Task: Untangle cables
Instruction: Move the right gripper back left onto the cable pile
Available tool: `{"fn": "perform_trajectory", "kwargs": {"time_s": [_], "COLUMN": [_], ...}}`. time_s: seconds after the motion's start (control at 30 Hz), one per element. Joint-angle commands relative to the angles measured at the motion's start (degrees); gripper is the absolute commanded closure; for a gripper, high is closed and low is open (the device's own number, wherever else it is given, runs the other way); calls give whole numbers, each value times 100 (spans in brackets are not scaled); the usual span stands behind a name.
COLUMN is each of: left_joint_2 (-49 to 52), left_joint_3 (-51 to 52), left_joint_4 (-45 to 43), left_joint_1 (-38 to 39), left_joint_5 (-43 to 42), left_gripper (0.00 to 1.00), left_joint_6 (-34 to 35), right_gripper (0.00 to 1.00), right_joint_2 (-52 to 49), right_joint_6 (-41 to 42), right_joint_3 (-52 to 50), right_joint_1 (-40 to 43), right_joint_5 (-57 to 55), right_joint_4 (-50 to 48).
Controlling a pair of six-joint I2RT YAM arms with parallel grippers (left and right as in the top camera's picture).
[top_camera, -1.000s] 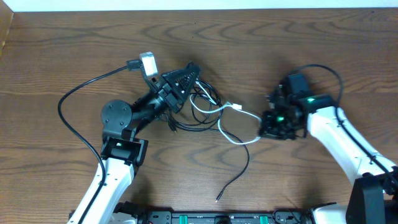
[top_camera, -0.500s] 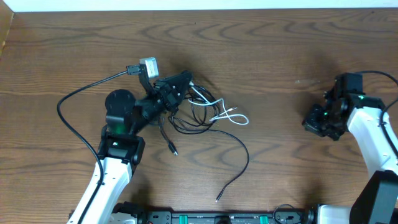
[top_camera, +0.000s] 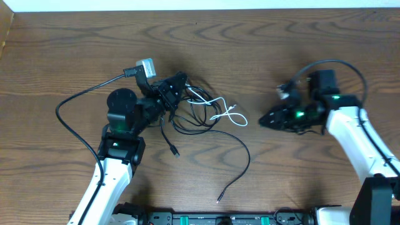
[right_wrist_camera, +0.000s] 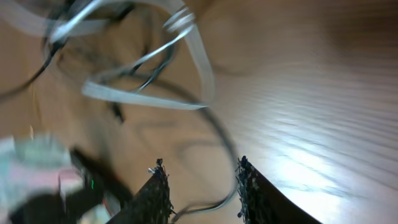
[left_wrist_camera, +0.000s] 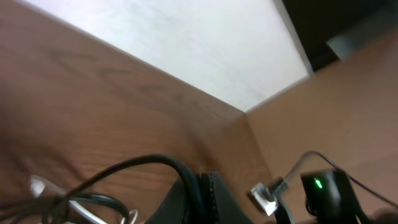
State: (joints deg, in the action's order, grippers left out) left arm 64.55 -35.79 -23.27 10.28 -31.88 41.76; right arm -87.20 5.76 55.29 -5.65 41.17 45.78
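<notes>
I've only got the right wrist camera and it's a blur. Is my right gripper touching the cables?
Observer: No. Overhead, the right gripper is apart from the cables, to the right of the white cable.
Operator: Where's the left one?
Observer: The left gripper is at the pile's upper left, shut on black cables.
Operator: Any loose ends?
Observer: One black end lies toward the robot's base, away from both grippers.
</notes>
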Motion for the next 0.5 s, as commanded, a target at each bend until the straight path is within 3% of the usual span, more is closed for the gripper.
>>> {"fn": "perform_trajectory", "kwargs": {"time_s": [0.0, 0.17, 0.3, 0.47], "left_joint_2": [-24, -24, -24, -24], "left_joint_3": [-81, -81, -81, -81], "left_joint_4": [280, 643, 654, 708], "left_joint_1": [-24, -24, -24, -24], "left_joint_5": [730, 1189, 1196, 1182], "left_gripper": [92, 92, 92, 92], "left_joint_6": [551, 1255, 1506, 1554], "right_gripper": [64, 53, 31, 19], "right_joint_2": [105, 103, 90, -109], "right_joint_6": [-671, -1056, -1047, -487], "right_joint_3": [9, 9, 9, 9], "right_joint_1": [-608, -1390, -2055, -2732], "right_joint_5": [402, 203, -1169, -2632], "right_joint_4": [-70, -411, -953, -1856]}}
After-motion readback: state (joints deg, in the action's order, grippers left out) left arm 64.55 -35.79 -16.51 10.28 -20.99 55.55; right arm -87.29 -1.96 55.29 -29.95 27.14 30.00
